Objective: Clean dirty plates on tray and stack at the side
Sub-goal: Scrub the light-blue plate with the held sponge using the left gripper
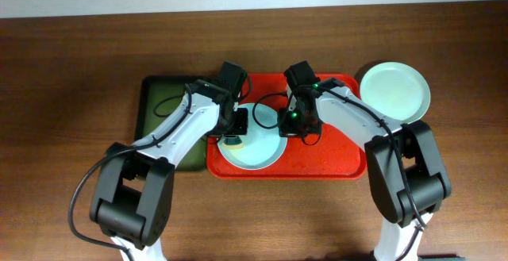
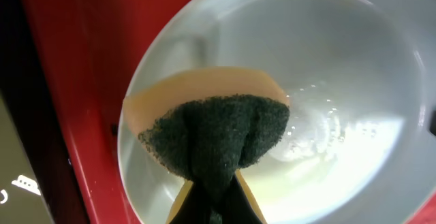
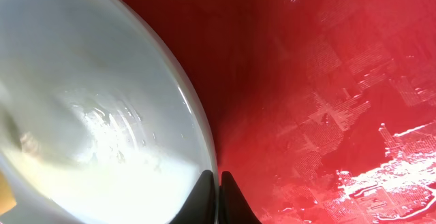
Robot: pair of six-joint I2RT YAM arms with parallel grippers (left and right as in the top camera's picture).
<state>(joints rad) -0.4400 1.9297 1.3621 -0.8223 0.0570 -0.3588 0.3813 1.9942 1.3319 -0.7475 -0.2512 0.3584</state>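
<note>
Jaws of the left gripper (image 1: pixel 236 128) pinch a yellow-and-green sponge (image 2: pixel 216 132), pressing it into the wet plate (image 1: pixel 262 151) on the red tray (image 1: pixel 337 159). The right gripper (image 3: pixel 219 195) has its jaws nipped together on that plate's rim. A second plate (image 1: pixel 394 90) sits on the table (image 1: pixel 71 71) beside the tray.

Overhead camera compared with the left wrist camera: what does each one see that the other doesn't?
Only overhead: the left arm and right arm, a dark green tray beside the red tray, and a second plate off the tray on the wooden table.
Only left wrist: the sponge up close, its dark scouring face pinched in the jaws, and a wet yellowish film on that plate.
Both: the red tray and the pale plate lying on it.
</note>
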